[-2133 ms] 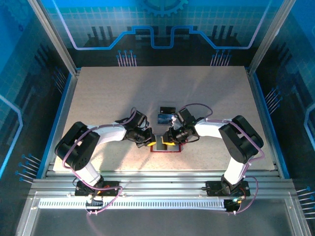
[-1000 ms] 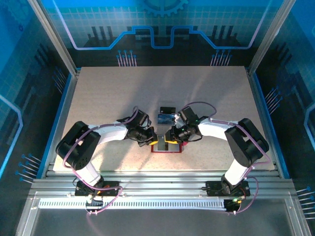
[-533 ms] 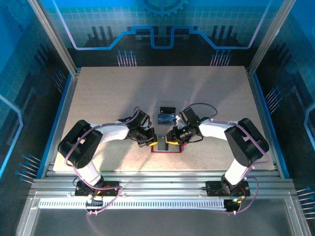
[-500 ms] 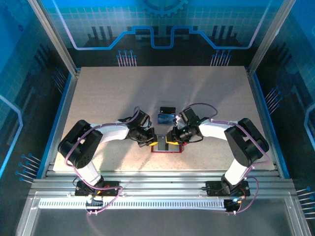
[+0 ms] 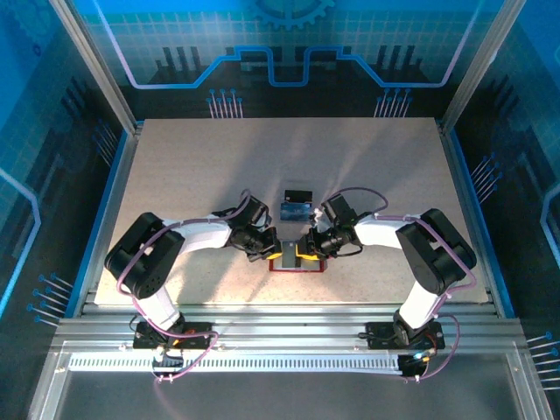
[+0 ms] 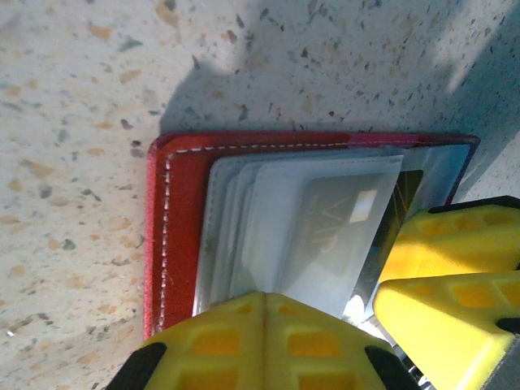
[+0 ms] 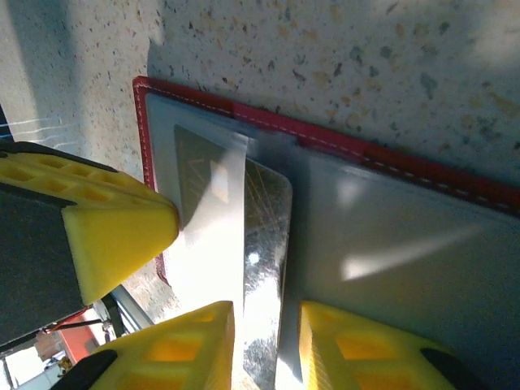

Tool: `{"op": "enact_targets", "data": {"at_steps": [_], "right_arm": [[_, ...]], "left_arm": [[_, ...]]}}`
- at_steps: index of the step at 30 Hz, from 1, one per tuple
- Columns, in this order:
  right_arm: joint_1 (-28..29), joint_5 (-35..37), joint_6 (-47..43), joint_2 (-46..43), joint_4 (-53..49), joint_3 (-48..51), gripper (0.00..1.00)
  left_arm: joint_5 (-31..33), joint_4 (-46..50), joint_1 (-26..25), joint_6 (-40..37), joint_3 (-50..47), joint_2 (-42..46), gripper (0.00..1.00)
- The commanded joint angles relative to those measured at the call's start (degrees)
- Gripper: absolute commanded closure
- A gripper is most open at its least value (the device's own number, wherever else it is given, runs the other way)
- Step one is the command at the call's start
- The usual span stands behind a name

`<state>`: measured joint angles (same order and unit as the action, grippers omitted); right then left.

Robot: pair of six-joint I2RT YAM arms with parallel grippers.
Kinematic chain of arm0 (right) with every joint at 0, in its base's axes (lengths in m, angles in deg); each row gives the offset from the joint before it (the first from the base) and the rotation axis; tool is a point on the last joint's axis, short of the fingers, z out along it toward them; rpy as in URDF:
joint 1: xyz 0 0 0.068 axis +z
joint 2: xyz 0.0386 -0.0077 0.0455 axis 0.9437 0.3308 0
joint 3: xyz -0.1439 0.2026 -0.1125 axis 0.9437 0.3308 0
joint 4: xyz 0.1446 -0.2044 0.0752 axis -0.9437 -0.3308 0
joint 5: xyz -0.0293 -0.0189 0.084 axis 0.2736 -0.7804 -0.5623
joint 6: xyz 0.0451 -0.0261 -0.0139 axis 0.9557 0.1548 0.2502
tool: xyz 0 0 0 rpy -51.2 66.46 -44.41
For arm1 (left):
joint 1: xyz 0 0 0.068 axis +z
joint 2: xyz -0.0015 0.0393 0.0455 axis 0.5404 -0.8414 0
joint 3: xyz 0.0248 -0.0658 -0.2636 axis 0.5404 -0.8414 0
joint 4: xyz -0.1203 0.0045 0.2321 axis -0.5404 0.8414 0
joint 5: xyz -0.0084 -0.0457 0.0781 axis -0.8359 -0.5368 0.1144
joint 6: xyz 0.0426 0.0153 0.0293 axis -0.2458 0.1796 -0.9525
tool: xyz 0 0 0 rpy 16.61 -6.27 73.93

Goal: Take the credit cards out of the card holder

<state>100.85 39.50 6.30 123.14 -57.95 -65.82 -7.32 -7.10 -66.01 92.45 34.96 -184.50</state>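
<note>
On the speckled table (image 5: 175,175), the red card holder (image 6: 175,236) lies open between my arms. My left gripper (image 6: 264,321), shut, presses on its left leaf. My right gripper (image 7: 260,313), narrowly open, straddles a shiny credit card (image 7: 266,227) half out of its pocket. The glossy card could slip from my fingers, or drag the holder up with it.

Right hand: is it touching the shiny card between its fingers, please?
No. Right wrist view: the card sits between the right hand's fingers, but they have not closed on it yet.
</note>
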Motion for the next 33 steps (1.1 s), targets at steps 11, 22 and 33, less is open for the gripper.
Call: {"op": "enact_targets", "data": {"at_steps": [11, 22, 33], "right_arm": [[-1.5, -3.0, 2.5, -0.7, 3.8, 2.0, 0.78], [-1.9, -4.2, 3.7, -0.7, 5.8, 2.5, 0.85], [-3.3, -3.3, 1.1, -2.6, 2.1, 2.6, 0.9]], "left_arm": [[0.7, 2.8, -0.9, -0.8, 0.6, -1.9, 0.97], [0.8, 3.3, -0.8, -1.1, 0.8, -1.8, 0.97], [0.8, 3.5, -0.8, -1.3, 0.8, -1.6, 0.97]]}}
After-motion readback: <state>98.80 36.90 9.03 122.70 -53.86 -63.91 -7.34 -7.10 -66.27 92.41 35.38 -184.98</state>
